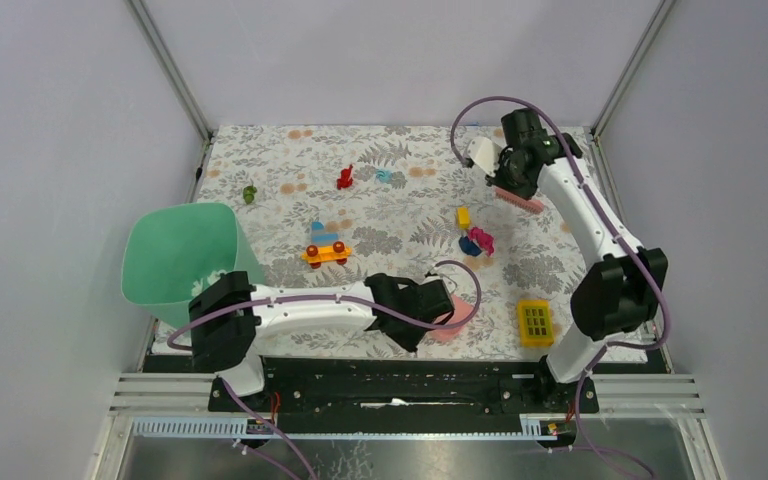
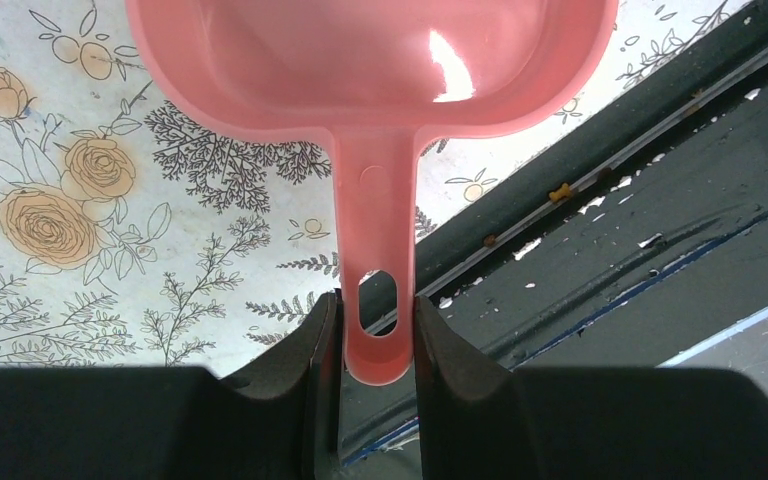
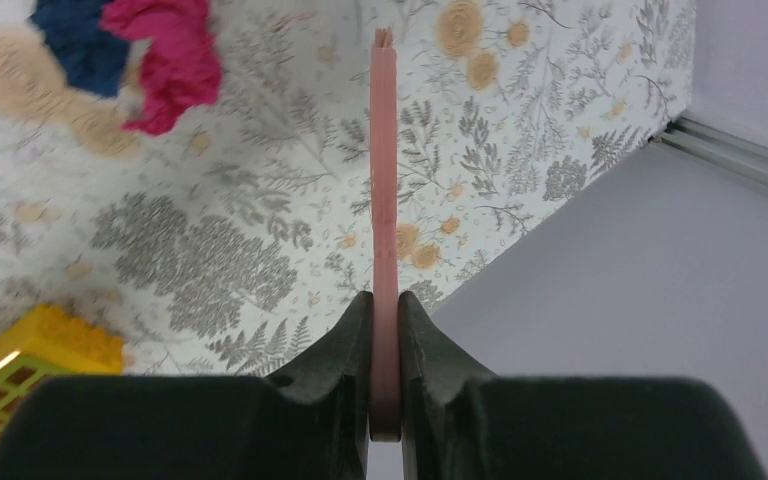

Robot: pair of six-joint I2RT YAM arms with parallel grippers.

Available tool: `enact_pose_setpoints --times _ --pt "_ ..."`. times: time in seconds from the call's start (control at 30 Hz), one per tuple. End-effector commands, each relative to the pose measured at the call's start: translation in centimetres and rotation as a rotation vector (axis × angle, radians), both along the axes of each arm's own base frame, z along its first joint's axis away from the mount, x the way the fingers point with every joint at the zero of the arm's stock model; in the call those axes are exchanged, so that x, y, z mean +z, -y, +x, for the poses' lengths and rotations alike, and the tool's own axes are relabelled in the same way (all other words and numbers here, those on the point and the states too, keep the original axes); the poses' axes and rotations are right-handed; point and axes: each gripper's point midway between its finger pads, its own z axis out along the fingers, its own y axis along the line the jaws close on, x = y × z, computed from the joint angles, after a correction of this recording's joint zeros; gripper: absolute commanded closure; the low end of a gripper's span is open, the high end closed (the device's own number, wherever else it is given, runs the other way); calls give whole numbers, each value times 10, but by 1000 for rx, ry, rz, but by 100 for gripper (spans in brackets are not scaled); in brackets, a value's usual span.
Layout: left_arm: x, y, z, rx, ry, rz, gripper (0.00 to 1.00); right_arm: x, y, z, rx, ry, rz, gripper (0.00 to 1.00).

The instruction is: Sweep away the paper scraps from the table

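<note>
Setup step: left claw (image 2: 377, 330) clamped on dustpan (image 2: 370, 60) handle at worktop (image 1: 260, 150) front edge, right claw (image 3: 385, 320) pinching brush (image 3: 384, 150) up at far right; paper scraps (image 1: 475, 242) lie mid-worktop, so next needs brush lowered behind them & pan closer.

Pink dustpan (image 2: 370, 60), brush (image 3: 384, 150); leaf-print table (image 1: 400, 215); magenta, navy scraps (image 3: 165, 70).

A mint-green bin (image 1: 180, 252) stands at the far left, its open mouth facing up. To its right sits a small toy car (image 1: 326, 247), blue on top and orange below, with red wheels. A little yellow brick (image 1: 463, 216) lies farther right. A yellow block with a grid of holes (image 1: 535, 323) lies flat at the near right, just behind the black rail (image 1: 390, 372).
</note>
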Motion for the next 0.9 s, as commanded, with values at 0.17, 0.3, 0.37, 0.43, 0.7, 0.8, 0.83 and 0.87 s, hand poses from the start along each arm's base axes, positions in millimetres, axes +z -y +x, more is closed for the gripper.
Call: enact_pose_setpoints --times 0.17,0.3,0.37,0.43,0.7,0.8,0.83,0.87 --pt "7 7 23 28 -41 -30 100 -33 -22 20 -128 -18 28 100" --pt "1 6 31 26 -45 -8 100 -47 -51 -22 -63 -82 26 100" --pt "-1 6 34 25 -51 -3 100 -50 -64 -44 -23 -104 27 100" --pt "-5 9 34 15 -57 0 100 -51 -76 -65 2 -129 49 100" --pt "-16 17 39 10 -57 3 100 -19 -129 -160 75 -418 297 100" --pt "-12 16 42 33 -34 -6 100 4 -134 -169 86 -437 348 100" --pt "-11 14 43 39 -28 -7 100 9 -133 -168 87 -422 345 100" --pt "-9 13 44 47 -18 -10 100 14 -131 -164 87 -400 340 100"
